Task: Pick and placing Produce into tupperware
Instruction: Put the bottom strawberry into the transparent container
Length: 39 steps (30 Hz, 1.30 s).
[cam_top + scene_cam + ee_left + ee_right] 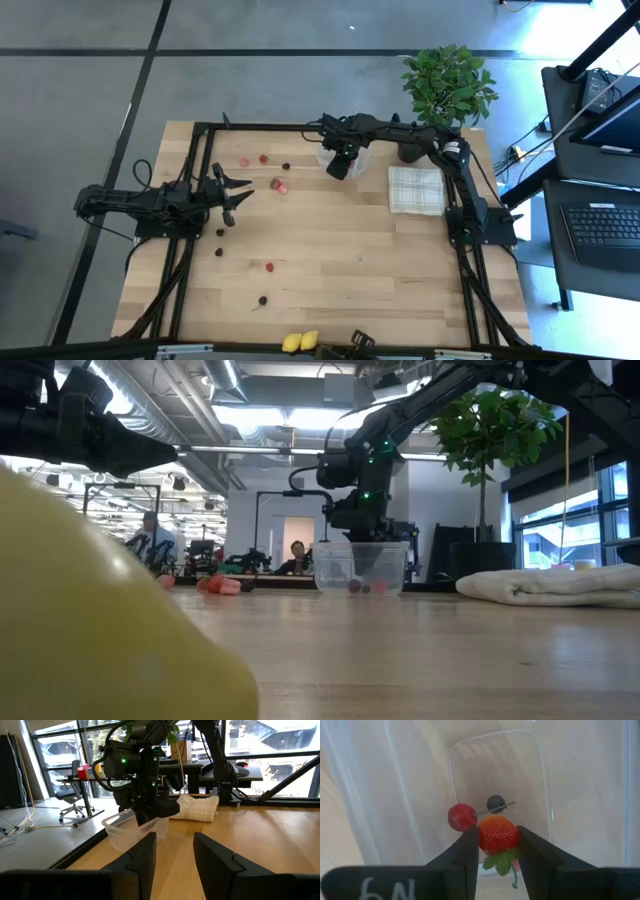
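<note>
Over the tupperware [496, 785], right jaws pinch a strawberry [498, 835].

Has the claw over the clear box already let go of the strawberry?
No, the right claw grips the strawberry between its fingers above the tupperware, where a red cherry and a dark berry lie.

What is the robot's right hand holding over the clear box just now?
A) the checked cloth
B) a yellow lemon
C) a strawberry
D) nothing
C: the right wrist view shows the right hand pinching a red strawberry with a green leaf above the tupperware, where a cherry and a dark berry already lie.
</note>
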Available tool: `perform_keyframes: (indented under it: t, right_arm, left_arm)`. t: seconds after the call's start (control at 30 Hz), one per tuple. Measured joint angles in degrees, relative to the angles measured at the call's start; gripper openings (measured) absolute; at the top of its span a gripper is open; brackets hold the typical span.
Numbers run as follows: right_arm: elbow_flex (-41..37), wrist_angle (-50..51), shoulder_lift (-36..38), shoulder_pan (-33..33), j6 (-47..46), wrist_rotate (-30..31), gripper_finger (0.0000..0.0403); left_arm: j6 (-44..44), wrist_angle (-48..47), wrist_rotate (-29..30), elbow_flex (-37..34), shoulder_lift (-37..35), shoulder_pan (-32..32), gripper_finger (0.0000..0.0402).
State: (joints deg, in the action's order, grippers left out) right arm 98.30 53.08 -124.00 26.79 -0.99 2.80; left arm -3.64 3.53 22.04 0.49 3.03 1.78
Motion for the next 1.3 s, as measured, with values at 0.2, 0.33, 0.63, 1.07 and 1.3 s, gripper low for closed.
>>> perform_keyframes:
  t: [0.2,0.33,0.63,1.07,1.3]
  right_arm:
    - [0.0,0.0,0.0,0.0,-0.1,0.0,0.0120]
    - [0.0,0.0,0.0,0.0,0.0,0.0,0.0122]
    - [0.0,0.0,0.0,0.0,-0.1,0.0,0.0123]
    - [0.0,0.0,0.0,0.0,0.0,0.0,0.0124]
    - [0.0,-0.1,0.0,0.0,0.0,0.0,0.0124]
  left_arm:
    - [0.0,0.0,0.0,0.0,0.0,0.0,0.0124]
    - [0.0,0.0,0.0,0.0,0.0,0.0,0.0124]
    - [0.0,0.0,0.0,0.0,0.0,0.0,0.0124]
    - [0.0,0.0,0.0,0.0,0.0,0.0,0.0124]
    - [0.0,0.0,0.0,0.0,0.0,0.0,0.0124]
